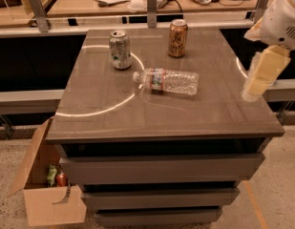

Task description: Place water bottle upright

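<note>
The water bottle [167,80] is clear ribbed plastic with a white cap and a white label band. It lies on its side near the middle of the grey table top [137,113], cap pointing left toward the silver-green can. My gripper [261,76] hangs at the right edge of the view, above the table's right edge. It is well to the right of the bottle, not touching it, and holds nothing that I can see.
A silver-green can [120,49] stands upright left of the bottle's cap. A bronze can [177,38] stands behind the bottle. An open cardboard box [47,194] with items sits on the floor at the lower left. A counter with papers runs behind the table.
</note>
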Action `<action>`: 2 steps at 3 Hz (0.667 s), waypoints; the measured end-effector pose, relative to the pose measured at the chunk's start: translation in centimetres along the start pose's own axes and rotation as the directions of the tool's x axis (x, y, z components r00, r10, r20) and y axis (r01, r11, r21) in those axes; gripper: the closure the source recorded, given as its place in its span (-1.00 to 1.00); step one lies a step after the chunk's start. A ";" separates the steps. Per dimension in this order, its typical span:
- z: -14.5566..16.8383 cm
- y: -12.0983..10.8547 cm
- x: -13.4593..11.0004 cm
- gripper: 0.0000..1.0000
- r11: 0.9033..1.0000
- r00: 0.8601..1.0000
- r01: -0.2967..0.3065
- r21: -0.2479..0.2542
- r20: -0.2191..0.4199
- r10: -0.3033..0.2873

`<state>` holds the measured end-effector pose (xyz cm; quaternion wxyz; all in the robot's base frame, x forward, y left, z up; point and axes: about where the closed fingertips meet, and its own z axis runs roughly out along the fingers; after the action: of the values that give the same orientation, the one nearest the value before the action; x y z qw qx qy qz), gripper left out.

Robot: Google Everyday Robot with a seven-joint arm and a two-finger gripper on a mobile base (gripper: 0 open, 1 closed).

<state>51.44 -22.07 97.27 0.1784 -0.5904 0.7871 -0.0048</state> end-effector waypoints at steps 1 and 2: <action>1.9 -2.4 -1.8 -1.00 1.000 1.000 -0.014 -0.026 0.017 0.014; 4.6 -3.5 -4.2 -1.00 0.999 0.999 0.012 -0.052 0.048 -0.009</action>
<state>56.99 -18.26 94.88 0.1815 -0.5990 0.7794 0.0291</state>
